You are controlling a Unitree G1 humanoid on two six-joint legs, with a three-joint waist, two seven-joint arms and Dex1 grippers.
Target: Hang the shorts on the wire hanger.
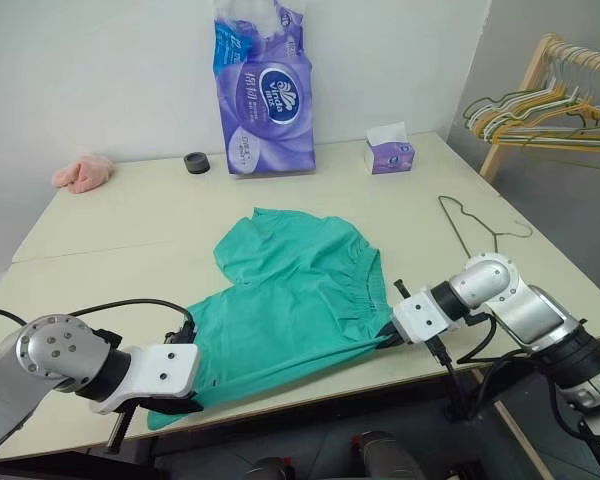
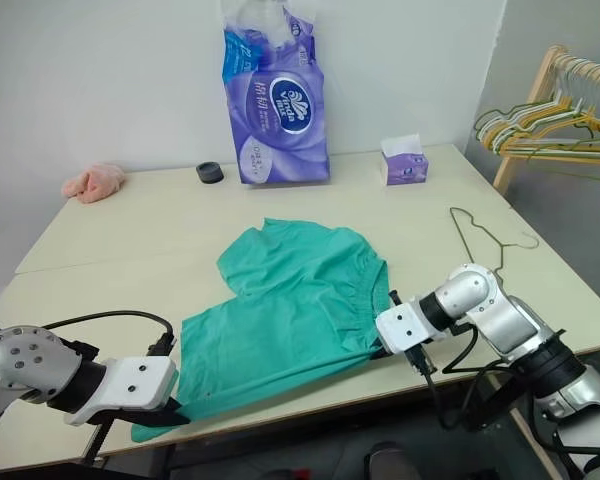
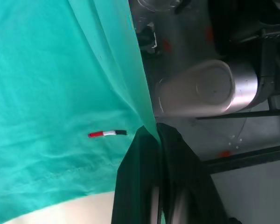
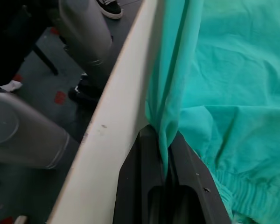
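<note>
Shorts (image 1: 290, 300) lie spread on the table (image 1: 130, 215), teal cloth flat near the front edge, waistband toward the right side. Both arms are down at that edge. The left end effector (image 1: 180, 400) is clenched on the near left corner of the cloth; the left wrist view shows its black fingers (image 3: 144, 177) pinching a fold right at the hem. The right end effector (image 1: 388, 338) is clamped on the fabric by the gathered waistband, and the right wrist view has a pleat of teal running straight down between its fingers (image 4: 144, 186).

Wire hanger (image 1: 475, 228) sits bare on the table, well apart from the shorts, off to the right and a little further back, hook pointing to the right.

Here's the call: two thin-fold grips like these could slip, so a slow, even pull with both hands suits best, keeping the cloth taut between them. Then let go of the shorts on the table and send the right arm to the hanger without dragging it across the thin wire and knocking it askew.
</note>
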